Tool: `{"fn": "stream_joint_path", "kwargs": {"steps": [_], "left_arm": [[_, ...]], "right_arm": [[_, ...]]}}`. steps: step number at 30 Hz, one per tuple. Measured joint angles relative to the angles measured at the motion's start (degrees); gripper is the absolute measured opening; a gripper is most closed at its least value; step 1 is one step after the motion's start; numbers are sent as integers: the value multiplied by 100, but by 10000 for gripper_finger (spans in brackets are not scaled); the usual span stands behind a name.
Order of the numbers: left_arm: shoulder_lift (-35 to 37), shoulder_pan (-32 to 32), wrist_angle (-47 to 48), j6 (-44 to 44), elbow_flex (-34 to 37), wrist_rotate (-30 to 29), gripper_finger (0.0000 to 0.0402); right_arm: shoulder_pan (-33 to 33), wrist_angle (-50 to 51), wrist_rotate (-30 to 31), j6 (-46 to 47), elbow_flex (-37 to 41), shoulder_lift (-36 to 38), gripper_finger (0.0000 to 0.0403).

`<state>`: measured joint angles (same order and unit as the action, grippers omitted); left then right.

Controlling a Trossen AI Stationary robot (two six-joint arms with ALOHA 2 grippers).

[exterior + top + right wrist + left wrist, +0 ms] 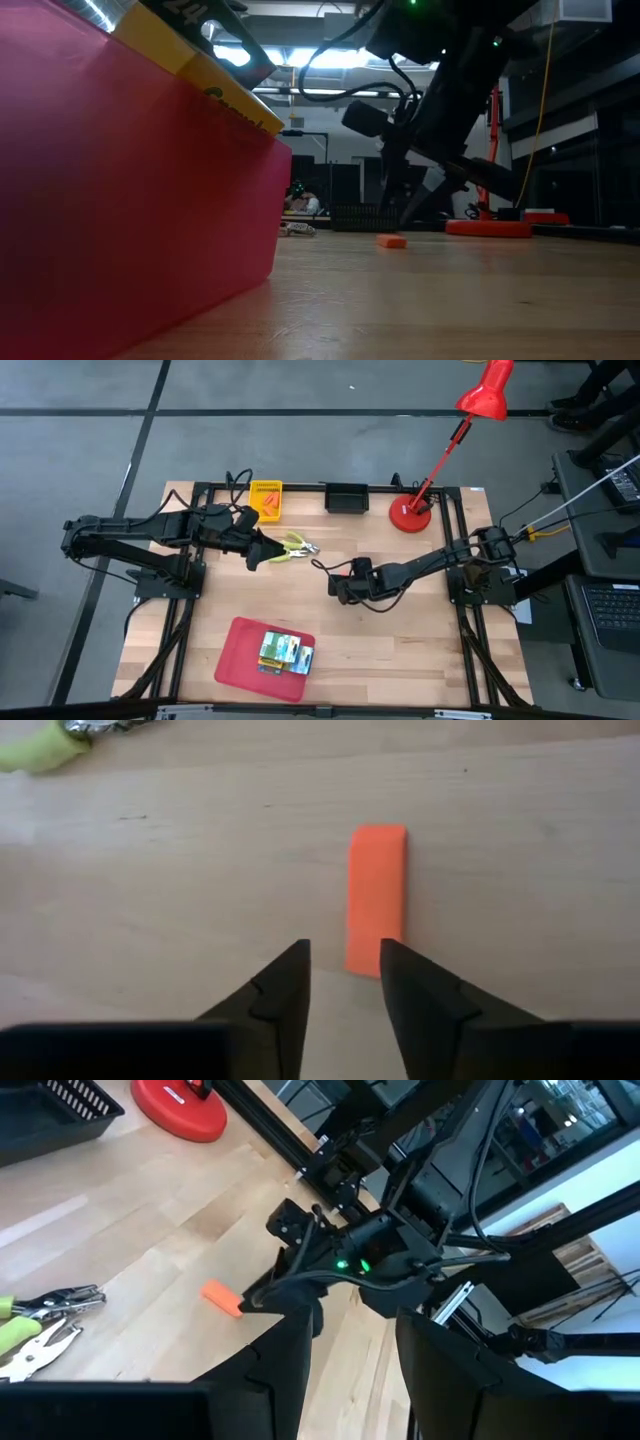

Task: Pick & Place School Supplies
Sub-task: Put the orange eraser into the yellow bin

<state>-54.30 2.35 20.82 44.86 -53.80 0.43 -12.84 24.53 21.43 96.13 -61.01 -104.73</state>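
A thumb-sized orange piece [377, 895] lies flat on the wooden table near its middle; it also shows in the low view [392, 241] and in the left wrist view [221, 1297]. My right gripper [345, 955] hovers low at the piece's near end, open by a narrow gap. My left gripper [350, 1335] is open and sits left of the yellow-green implements with metal tips [295, 547], which lie on the table. Green-and-yellow crayon boxes [286, 652] lie in the red tray [240, 660]. More orange pieces sit in a yellow bin [266, 500]. My right gripper comes at the orange piece along its length, slanting down from the table's right. One fingertip [400, 970] overlaps the piece's near end [365, 965] in the wrist view. It does not touch. The piece lies flat on the table.
A black bin [346, 497] and the red lamp's base [410, 512] stand at the table's far edge, with the lamp's arm leaning out beyond it. The red tray sits at the near edge. Bare wood lies between the tray and both grippers.
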Motion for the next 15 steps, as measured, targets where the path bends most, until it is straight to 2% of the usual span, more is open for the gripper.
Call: {"fn": "stream_joint_path", "kwargs": {"steps": [6,15], "left_arm": [[0,0,-1,-3,0,21,143],[0,0,-2,-48,0,29,143]], "right_arm": [[-11,-10,-27,66,-2,0,101],[-54,-110,-18,123,-7,-85,98]]}}
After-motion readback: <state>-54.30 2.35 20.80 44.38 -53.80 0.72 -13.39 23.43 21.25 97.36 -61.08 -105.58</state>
